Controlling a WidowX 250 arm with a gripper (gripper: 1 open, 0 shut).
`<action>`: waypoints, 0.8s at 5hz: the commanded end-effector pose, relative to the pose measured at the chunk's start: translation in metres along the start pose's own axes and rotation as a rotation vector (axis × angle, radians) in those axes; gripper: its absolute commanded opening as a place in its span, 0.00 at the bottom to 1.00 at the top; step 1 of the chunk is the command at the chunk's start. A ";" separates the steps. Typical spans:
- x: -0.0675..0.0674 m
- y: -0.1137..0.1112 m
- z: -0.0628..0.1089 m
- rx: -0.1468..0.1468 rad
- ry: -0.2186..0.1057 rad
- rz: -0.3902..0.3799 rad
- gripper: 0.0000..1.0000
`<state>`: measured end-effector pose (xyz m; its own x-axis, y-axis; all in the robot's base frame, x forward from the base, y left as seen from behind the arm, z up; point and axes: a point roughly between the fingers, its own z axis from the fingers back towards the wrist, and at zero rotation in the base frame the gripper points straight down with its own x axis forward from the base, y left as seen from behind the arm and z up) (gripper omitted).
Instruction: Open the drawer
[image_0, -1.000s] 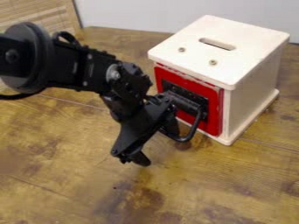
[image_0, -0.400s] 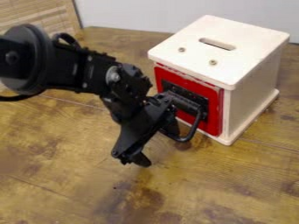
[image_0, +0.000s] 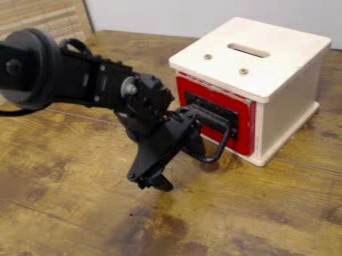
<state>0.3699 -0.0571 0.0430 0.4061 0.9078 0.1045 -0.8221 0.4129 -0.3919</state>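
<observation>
A small cream-white cube box (image_0: 274, 60) stands on the wooden table at the right. Its red-fronted drawer (image_0: 214, 103) faces left and front, and looks flush with the box. On the front sits a black plate with a large black loop handle (image_0: 214, 143) sticking out toward me. My black gripper (image_0: 179, 150) reaches in from the left and is open, its fingers spread wide. One finger (image_0: 195, 124) lies up against the handle. The other finger (image_0: 155, 180) points down near the tabletop. Whether a finger passes through the loop is hidden.
The arm's bulky black body (image_0: 60, 70) fills the left of the view. A pale slatted wooden panel (image_0: 40, 15) stands at the back left. The worn wooden tabletop (image_0: 254, 215) stretches across the front and right.
</observation>
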 end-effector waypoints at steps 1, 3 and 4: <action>0.009 0.002 0.007 -0.004 -0.020 0.012 1.00; 0.012 0.002 0.009 -0.004 -0.027 0.026 1.00; 0.013 0.002 0.010 -0.004 -0.030 0.034 1.00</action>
<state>0.3695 -0.0561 0.0425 0.3850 0.9174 0.1002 -0.8325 0.3921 -0.3913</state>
